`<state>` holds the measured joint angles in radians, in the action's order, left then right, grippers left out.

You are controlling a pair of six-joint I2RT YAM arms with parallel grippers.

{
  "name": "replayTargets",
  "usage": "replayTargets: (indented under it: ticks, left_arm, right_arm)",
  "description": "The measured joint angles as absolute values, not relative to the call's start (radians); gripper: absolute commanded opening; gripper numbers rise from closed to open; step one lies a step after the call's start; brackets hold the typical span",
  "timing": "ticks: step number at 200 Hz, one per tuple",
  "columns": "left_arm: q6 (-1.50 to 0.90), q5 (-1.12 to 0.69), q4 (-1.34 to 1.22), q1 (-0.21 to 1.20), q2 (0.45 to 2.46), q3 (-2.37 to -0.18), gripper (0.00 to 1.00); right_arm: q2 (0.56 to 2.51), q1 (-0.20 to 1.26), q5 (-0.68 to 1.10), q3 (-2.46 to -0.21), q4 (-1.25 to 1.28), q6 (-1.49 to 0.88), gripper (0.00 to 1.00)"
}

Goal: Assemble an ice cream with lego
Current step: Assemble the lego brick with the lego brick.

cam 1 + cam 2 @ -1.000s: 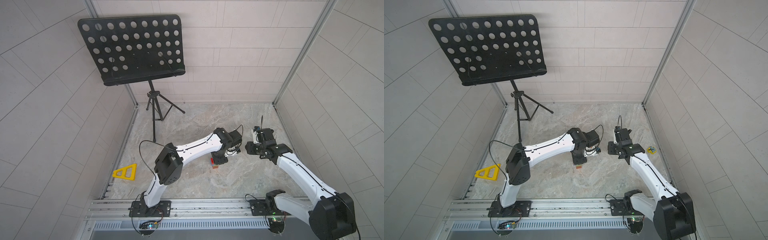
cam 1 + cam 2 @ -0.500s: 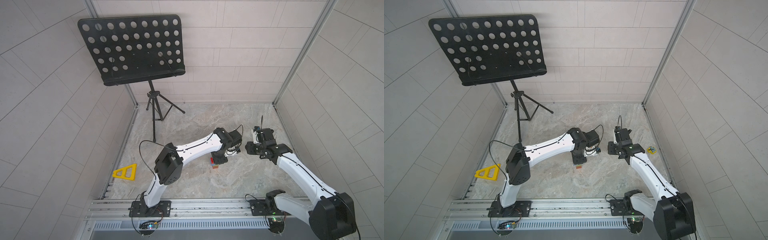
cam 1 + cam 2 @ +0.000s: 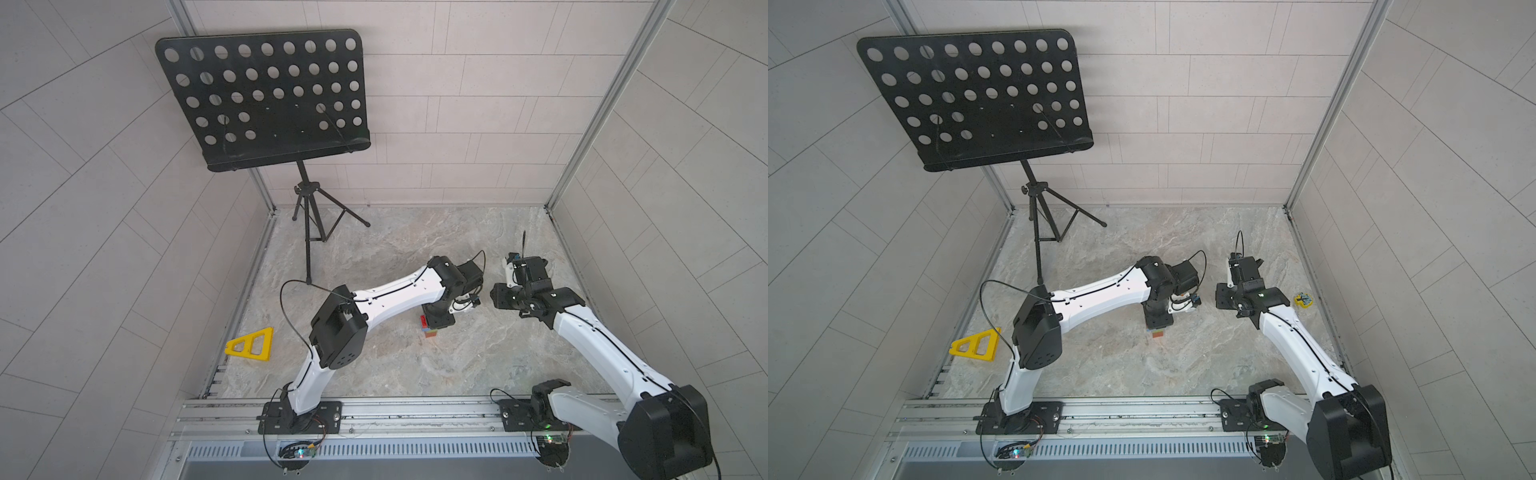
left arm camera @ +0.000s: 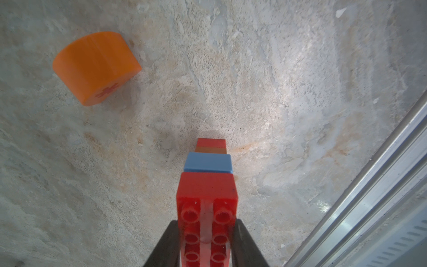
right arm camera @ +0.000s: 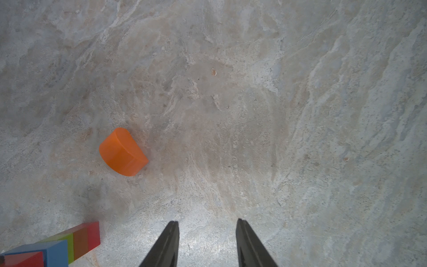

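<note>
Top views: high, facing down | wrist views: close, sharing orange dome (image 4: 97,67)

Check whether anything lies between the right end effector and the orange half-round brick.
Nothing visible does: only bare stone floor lies between the right end effector and the orange half-round brick. The brick stack in the left end effector stands aside.

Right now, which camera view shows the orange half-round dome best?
The left wrist view: the orange dome appears large and sharp, with its red asterisk face showing. The right wrist view shows the dome smaller, with the asterisk side out of sight. I cannot find it in either top view.
</note>
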<state>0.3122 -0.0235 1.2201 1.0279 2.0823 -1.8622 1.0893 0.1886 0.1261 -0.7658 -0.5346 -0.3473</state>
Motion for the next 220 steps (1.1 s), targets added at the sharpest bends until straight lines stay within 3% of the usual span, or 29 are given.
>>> replayTargets:
  ticks: [220]
  left_arm:
    - [0.303, -0.051, 1.094, 1.021, 2.005, -1.707, 0.22]
  right_arm:
    - [1.094, 0.189, 0.135, -0.766, -0.535, -0.347, 0.46]
